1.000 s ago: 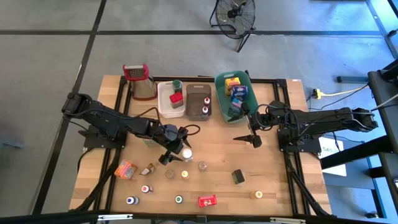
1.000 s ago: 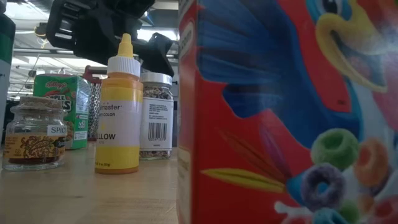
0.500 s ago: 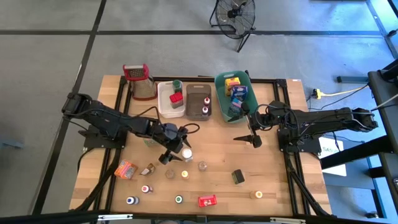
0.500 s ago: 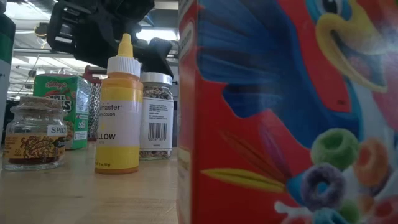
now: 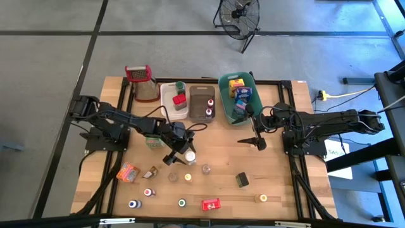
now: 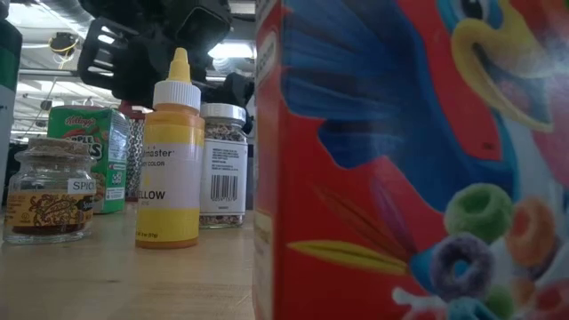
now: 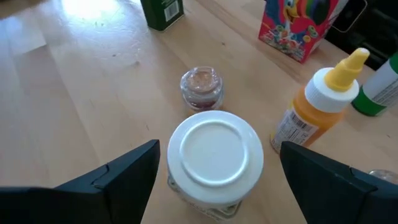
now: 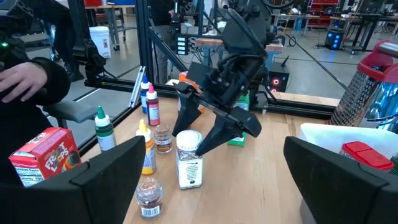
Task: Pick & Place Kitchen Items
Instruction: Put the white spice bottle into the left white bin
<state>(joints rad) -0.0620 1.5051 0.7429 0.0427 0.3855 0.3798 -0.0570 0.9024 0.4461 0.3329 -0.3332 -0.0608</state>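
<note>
I'm seeing the left gripper hanging released around the white-capped jar; the high view is showing the right gripper released, idling.

The high view looks straight down on the whole tabletop. The low view sits at tabletop level, pressed against a red cereal box. The left wrist view looks closely down on a white-capped jar; the right wrist view faces that same jar across the tabletop from farther off.
</note>
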